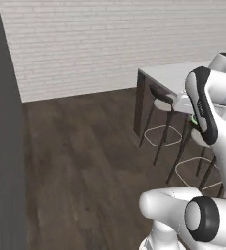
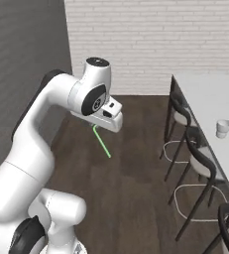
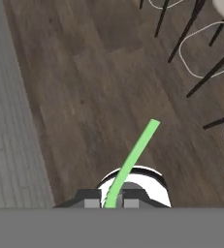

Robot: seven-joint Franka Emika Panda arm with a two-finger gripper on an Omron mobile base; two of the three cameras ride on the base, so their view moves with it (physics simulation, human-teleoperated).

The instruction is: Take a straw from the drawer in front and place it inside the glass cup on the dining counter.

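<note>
My gripper (image 2: 97, 127) is shut on the bright green straw (image 2: 102, 143), which slants down from the hand over the wooden floor. In the hand view the straw (image 3: 133, 157) runs up and to the right from between the fingertips of the gripper (image 3: 111, 203). The small whitish glass cup (image 2: 223, 128) stands upright on the white dining counter (image 2: 205, 96), well to the right of the hand and apart from it. The counter's corner (image 1: 168, 74) also shows in the left base view, partly behind my arm. The drawer is out of view.
Black chairs (image 2: 181, 116) with pale seats line the counter's near edge, between the hand and the cup. Dark wood floor (image 1: 85, 161) lies open below the arm. A white brick wall (image 1: 85, 44) closes the back and a dark grey wall (image 2: 22, 54) runs along the left.
</note>
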